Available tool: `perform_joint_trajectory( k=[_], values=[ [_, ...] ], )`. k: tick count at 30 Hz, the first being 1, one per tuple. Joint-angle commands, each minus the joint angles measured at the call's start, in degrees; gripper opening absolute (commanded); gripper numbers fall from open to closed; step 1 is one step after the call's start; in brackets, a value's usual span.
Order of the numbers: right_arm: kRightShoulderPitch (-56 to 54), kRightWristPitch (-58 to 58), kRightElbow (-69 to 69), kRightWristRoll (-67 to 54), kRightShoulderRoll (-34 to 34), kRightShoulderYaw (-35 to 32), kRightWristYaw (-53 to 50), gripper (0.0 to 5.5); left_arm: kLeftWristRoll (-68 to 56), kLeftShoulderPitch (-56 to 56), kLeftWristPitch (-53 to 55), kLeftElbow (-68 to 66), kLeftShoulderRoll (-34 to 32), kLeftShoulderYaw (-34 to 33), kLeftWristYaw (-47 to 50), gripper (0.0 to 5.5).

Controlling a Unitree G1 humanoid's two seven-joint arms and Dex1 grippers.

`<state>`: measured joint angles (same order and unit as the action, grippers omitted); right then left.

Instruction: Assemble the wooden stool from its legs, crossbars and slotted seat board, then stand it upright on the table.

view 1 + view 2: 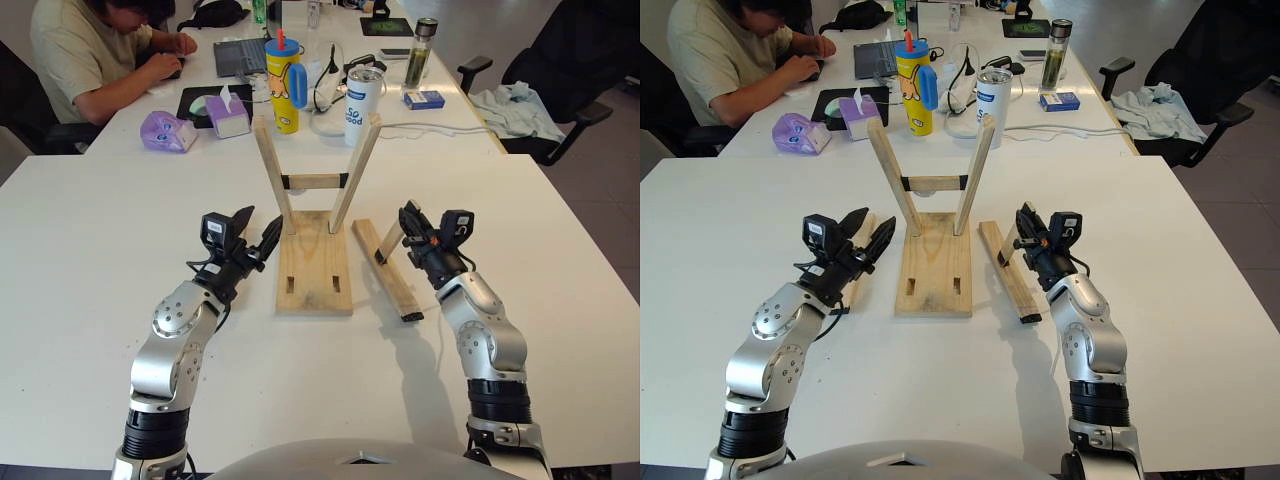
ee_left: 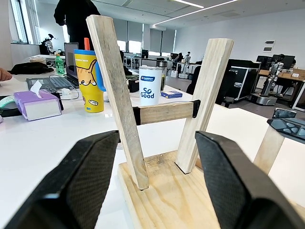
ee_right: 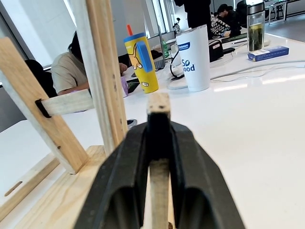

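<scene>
The left end effector [image 1: 260,226] sits low above the white bench [image 1: 90,260], just left of the seat board. Its two fingers are spread wide with nothing between them. A pale wooden strip [image 1: 862,245] lies on the bench beneath it, mostly hidden.

The slotted seat board [image 1: 313,268] lies flat in the middle, with two open slots [image 1: 290,284] near its near end. At its far end two legs stand in it, the left leg [image 1: 272,170] and the right leg [image 1: 358,165]. They splay apart toward the top and are joined partway up by a crossbar [image 1: 314,181] with dark ends.

Just right of the board a further leg [image 1: 388,272] lies along the bench, and a short crossbar [image 1: 389,240] rises at a slant from it. The right end effector [image 1: 408,228] is pinched onto the upper end of that short crossbar.

On the neighbouring bench behind stand a yellow tumbler [image 1: 284,88] and a white tumbler [image 1: 362,104].
</scene>
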<state>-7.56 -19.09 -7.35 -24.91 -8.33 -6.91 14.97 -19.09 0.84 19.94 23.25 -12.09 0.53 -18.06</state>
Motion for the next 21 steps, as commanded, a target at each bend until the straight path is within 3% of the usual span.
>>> perform_joint_trajectory(
  k=[1,9,21],
  values=[
    [0.8,0.0,0.7,1.3,-0.2,-0.4,-0.8,0.44,0.4,-0.2,0.4,0.4,-0.5,0.2,-0.1,2.96],
    [0.3,1.0,3.0,2.4,-0.6,-1.1,-0.3,0.44,0.4,-0.4,0.5,0.7,-0.3,0.3,0.1,2.96],
    [4.3,13.3,14.9,11.2,-0.3,4.8,2.4,0.44,0.3,0.6,0.9,0.4,-0.4,0.4,-0.1,2.96]
  ],
)
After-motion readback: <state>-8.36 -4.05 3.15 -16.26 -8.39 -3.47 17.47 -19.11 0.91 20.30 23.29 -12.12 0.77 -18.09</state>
